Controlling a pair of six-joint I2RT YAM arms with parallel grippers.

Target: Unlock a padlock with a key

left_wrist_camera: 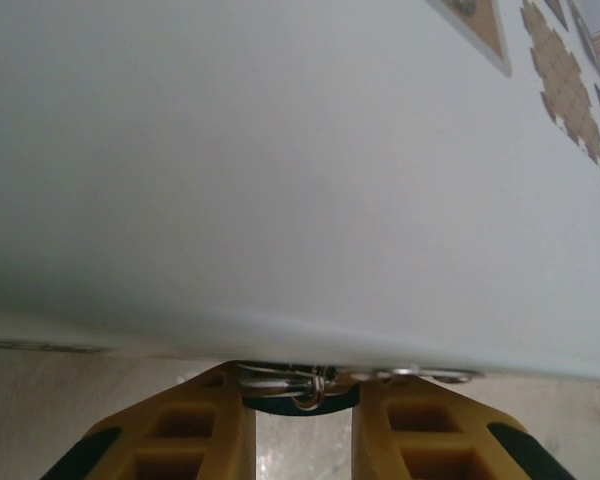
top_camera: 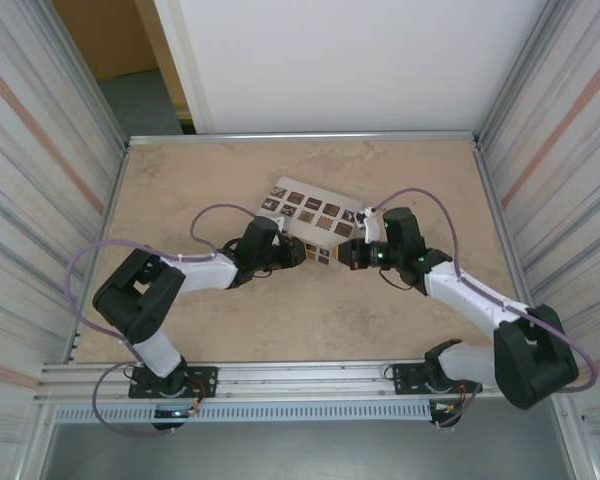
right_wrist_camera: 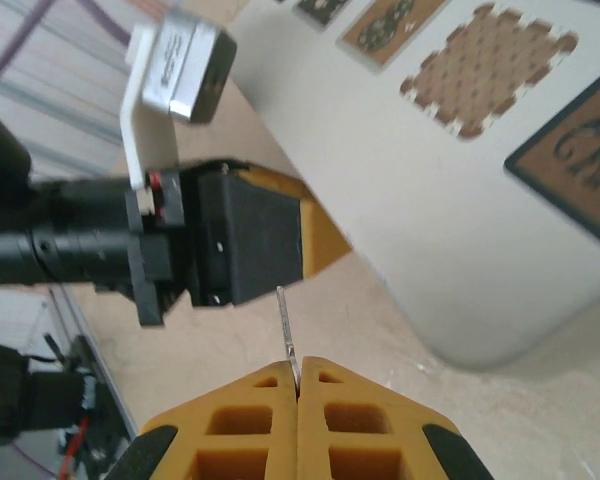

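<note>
Pressed against the white box, my left gripper point(left_wrist_camera: 302, 392) has its yellow fingers point(left_wrist_camera: 205, 420) closed on the padlock point(left_wrist_camera: 300, 403). It is a small dark-blue body spanning the gap between the fingertips, with thin silvery shackle wire point(left_wrist_camera: 285, 381) above it. My right gripper point(right_wrist_camera: 298, 368) is shut on the key point(right_wrist_camera: 285, 322), whose thin silver blade sticks up from the fingertips edge-on. That blade points toward the black body of the left gripper point(right_wrist_camera: 242, 235), a short way off. In the top view the left gripper point(top_camera: 296, 252) and right gripper point(top_camera: 344, 255) face each other at mid-table.
A white box with dark square tiles point(top_camera: 315, 214) lies tilted just behind both grippers, its side wall point(left_wrist_camera: 280, 170) touching the left fingertips. The tan table point(top_camera: 310, 320) has metal rails at its edges and corrugated walls point(top_camera: 40, 150) on both sides.
</note>
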